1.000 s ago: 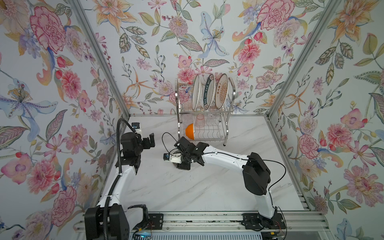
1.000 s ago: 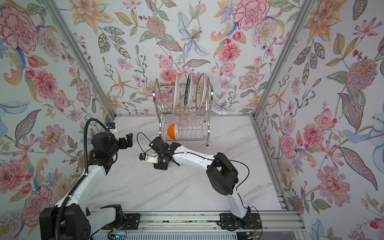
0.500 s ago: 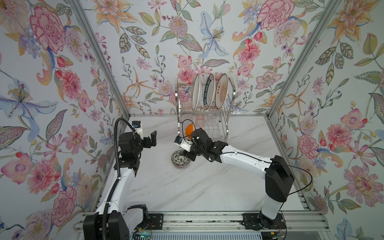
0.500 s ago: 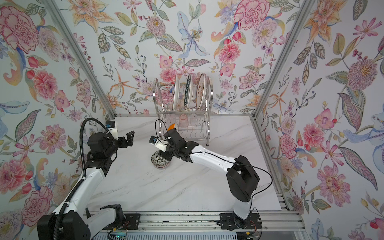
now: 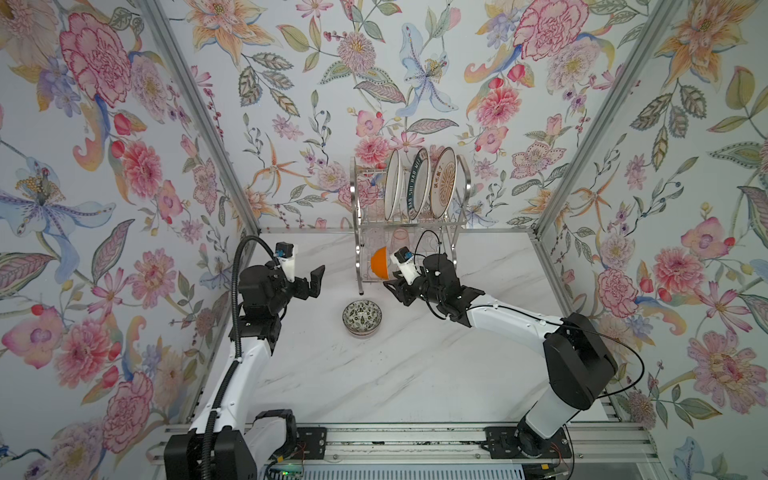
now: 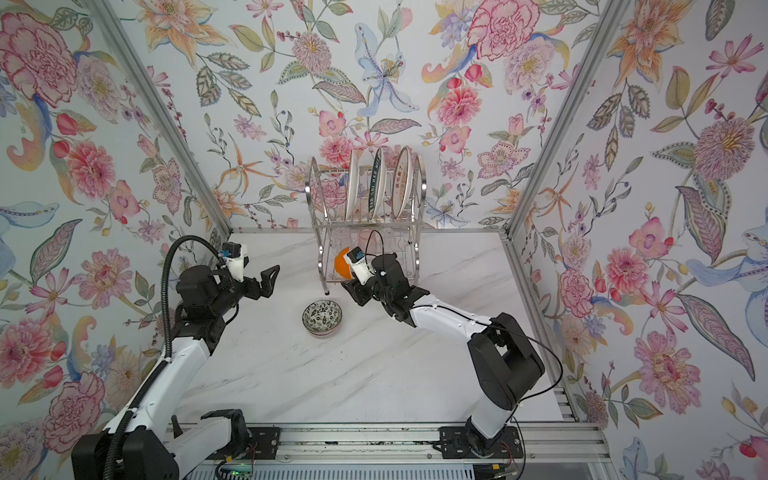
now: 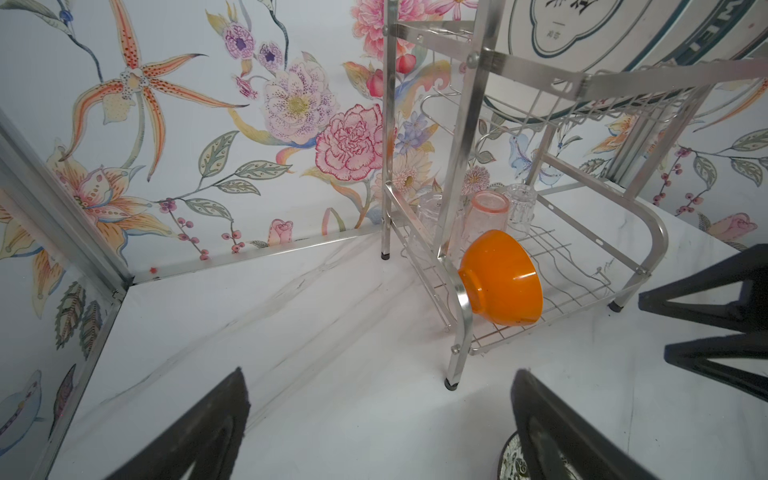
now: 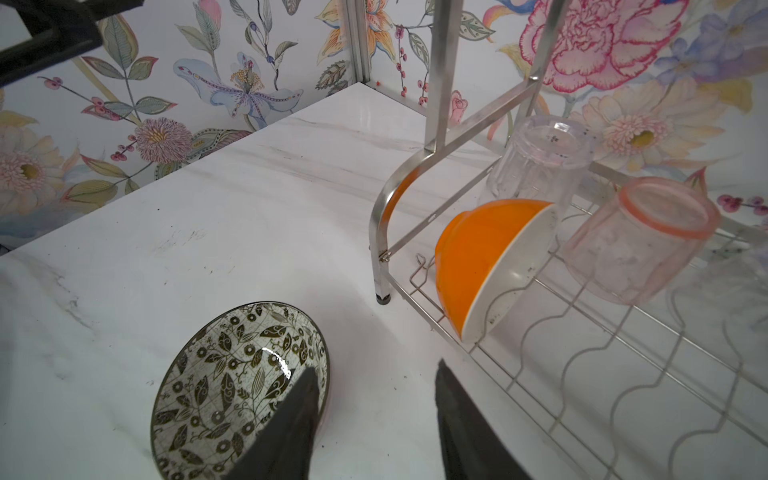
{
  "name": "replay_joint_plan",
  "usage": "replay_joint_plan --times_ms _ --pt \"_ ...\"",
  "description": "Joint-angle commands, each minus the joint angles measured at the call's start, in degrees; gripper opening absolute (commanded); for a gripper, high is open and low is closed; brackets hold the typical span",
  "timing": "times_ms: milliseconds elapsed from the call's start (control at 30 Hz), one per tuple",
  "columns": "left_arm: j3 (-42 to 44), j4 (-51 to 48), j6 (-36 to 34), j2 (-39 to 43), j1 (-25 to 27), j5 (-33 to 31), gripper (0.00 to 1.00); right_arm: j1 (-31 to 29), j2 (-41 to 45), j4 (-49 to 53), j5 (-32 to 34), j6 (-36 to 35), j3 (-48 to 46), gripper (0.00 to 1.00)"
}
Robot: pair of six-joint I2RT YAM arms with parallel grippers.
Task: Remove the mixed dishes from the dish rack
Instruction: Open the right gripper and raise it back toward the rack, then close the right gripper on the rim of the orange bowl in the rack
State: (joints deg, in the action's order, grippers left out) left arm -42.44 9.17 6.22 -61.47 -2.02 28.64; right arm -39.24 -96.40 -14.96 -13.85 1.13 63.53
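Note:
The dish rack [image 5: 464,183] stands at the back wall. Its top tier holds the white plate [image 5: 392,185], the teal-lettered plate [image 5: 417,183] and the orange sunburst plate [image 5: 442,183] on edge. On the lower shelf the orange bowl [image 8: 478,257] lies tilted on its side, in front of a pink glass [image 8: 640,241] and a clear glass [image 8: 536,162], both upside down. The leaf-patterned bowl [image 5: 362,318] sits upright on the table before the rack. My right gripper [image 5: 397,291] hovers open and empty by the rack's front left foot. My left gripper [image 5: 312,282] is wide open, left of the rack.
Floral walls close in the white marble table [image 5: 374,382] on three sides, with metal corner posts [image 5: 199,120]. A pale pinkish rim shows under the leaf-patterned bowl. Both arm bases sit on a rail [image 5: 407,440] at the front edge.
My right gripper left the leaf-patterned bowl on the table and moved back and right to the rack's front left corner. My left gripper shifted slightly toward the rack.

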Motion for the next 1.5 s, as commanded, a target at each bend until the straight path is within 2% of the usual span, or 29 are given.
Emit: replay_joint_plan --times_ms 0,200,467,1100,1467 --pt "1.3 0.1 -2.4 0.7 1.8 2.7 0.99 1.8 0.2 -7.6 -4.5 7.2 -1.5 0.47" --pt "3.3 0.1 -5.3 1.9 5.0 4.7 0.99 5.8 -2.6 -13.8 -9.4 11.8 -2.7 0.47" --pt "7.0 2.2 -6.5 4.3 8.1 7.3 0.99 7.0 -8.1 -17.4 -13.2 13.7 -0.3 0.46" --pt "10.5 -0.6 -6.5 7.6 8.6 4.4 0.99 8.5 -21.8 -23.8 -17.1 21.1 9.8 0.50" --pt "11.6 0.5 -6.8 6.0 8.7 6.3 0.99 8.6 -27.0 -25.5 -18.7 24.9 13.5 0.48"
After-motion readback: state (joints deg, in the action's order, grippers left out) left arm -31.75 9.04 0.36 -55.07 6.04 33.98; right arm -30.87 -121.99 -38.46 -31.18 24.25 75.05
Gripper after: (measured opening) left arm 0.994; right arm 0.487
